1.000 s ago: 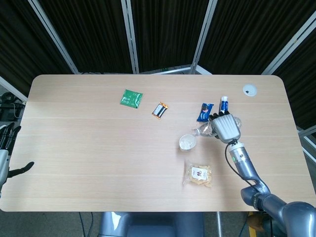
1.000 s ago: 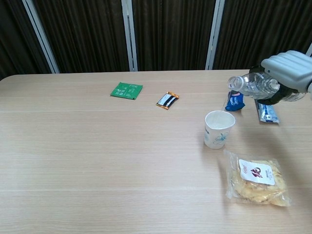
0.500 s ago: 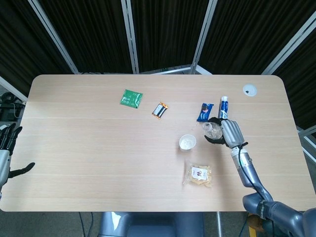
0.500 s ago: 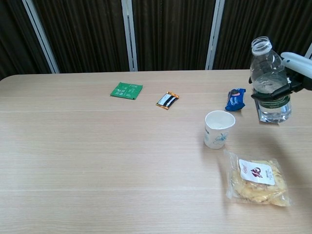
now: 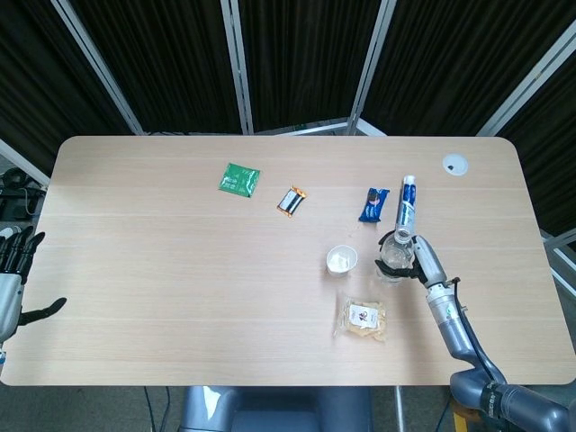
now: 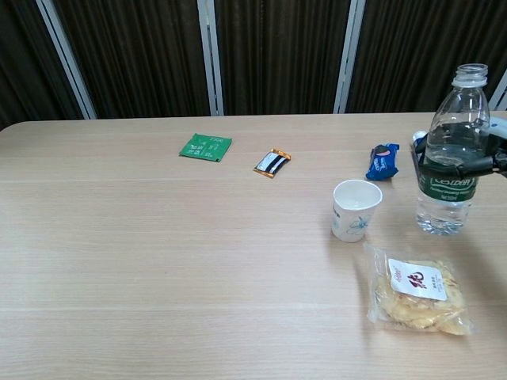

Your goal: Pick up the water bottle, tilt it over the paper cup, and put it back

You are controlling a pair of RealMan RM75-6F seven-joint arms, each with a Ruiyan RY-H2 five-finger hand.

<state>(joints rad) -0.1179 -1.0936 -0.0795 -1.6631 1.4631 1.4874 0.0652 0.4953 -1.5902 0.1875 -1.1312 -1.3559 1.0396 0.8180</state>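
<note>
**Water bottle upright beside the cup, right hand around it**

Far left, the left hand (image 5: 13, 270) hangs off the table (image 5: 162, 270) edge, fingers apart and holding nothing. On the far half of the table lie a green packet (image 6: 205, 147), then a small dark snack bar (image 6: 272, 162), both well apart from the work area. Further right, the paper cup (image 6: 355, 209) stands upright near the middle-right, its mouth open. Behind it and to its right lies a blue wrapper (image 6: 382, 161); in front of the cup sits a clear snack bag (image 6: 417, 288). A white tube (image 5: 407, 200) lies behind the bottle.

The water bottle (image 6: 451, 158) is held upright just right of the cup, uncapped; I cannot tell whether its base has actually touched down on the tabletop. The right hand (image 5: 416, 256) wraps its fingers (image 6: 444, 165) around the green label band, so it is grasping the bottle.

Judging by the upright pose beside the cup, the tilt looks done and the put-back is in hand. The risks from here:

- Letting go before the base is fully seated could make the open bottle rock and tip, spilling water towards the cup or snack bag.
- Fingers dragging on the label as they open could pull the bottle over.
- A sideways withdrawal might knock the light paper cup, which sits near.
</note>
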